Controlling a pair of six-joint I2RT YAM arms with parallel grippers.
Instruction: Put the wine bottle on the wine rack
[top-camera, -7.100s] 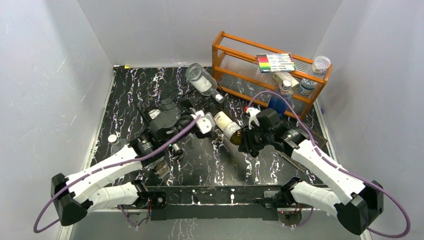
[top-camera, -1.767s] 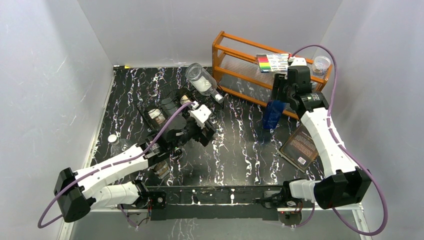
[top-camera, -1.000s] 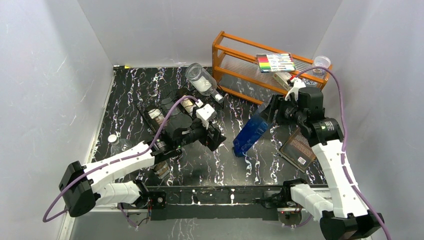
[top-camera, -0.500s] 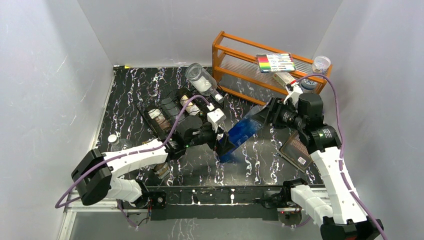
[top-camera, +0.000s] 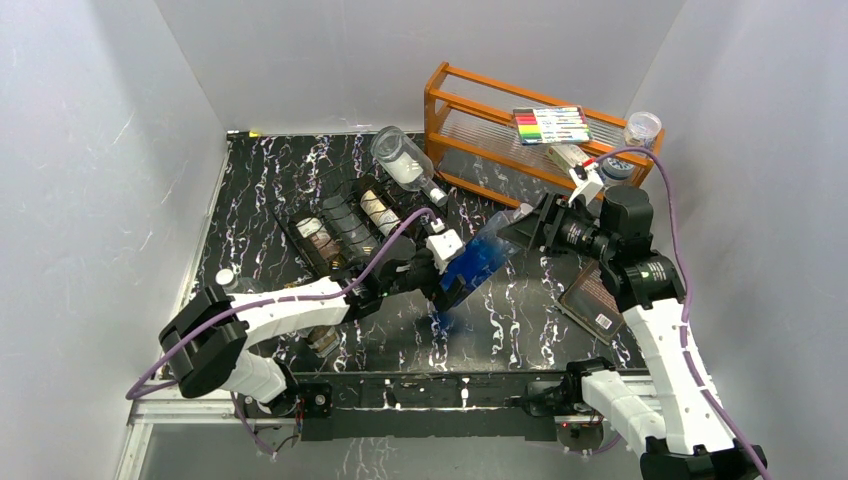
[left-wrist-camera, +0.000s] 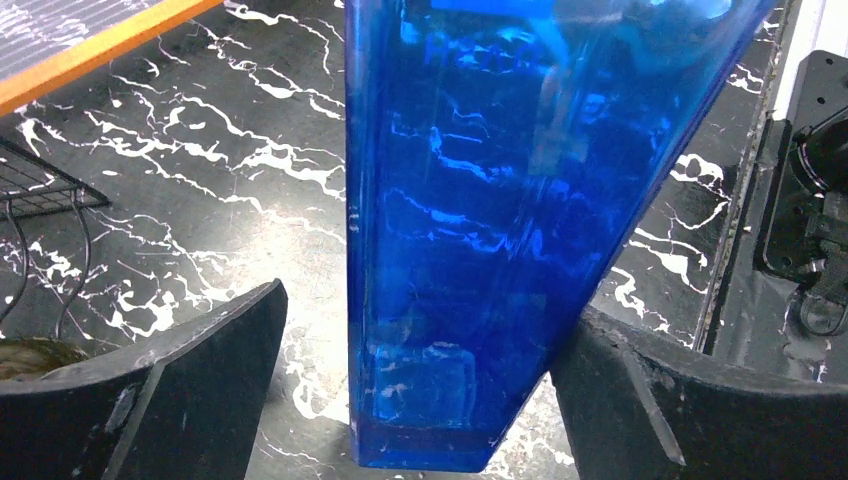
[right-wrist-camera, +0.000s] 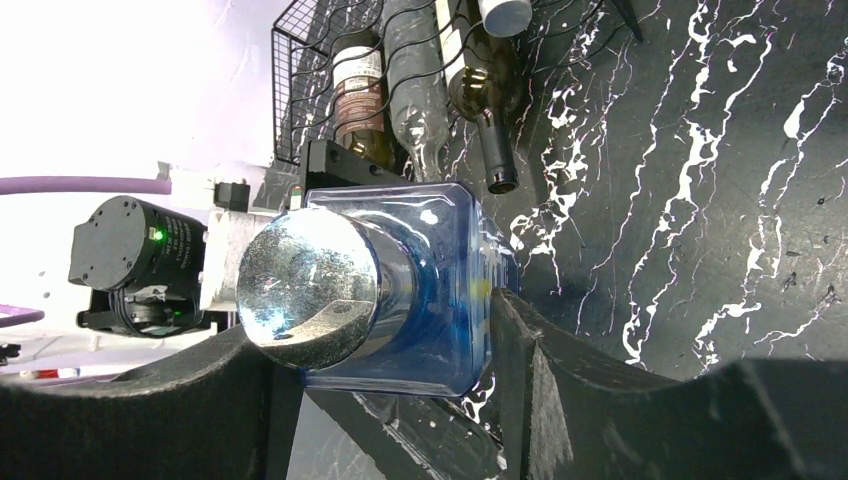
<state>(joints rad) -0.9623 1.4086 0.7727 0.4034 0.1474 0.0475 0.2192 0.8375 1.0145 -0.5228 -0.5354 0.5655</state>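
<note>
The wine rack (right-wrist-camera: 300, 60) holds three bottles (top-camera: 345, 222). Right fingers (right-wrist-camera: 545, 385) grip the square blue bottle (top-camera: 482, 257); left fingers (left-wrist-camera: 190, 385) wide around its base.

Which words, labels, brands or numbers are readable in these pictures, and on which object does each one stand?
Nothing can be read with certainty.
Marker pack on the orange shelf: print too small.
Book on the table: cover text blurred.
Labels of the bottles in the wire rack: blurred.
Blue bottle: no lettering visible.
</note>
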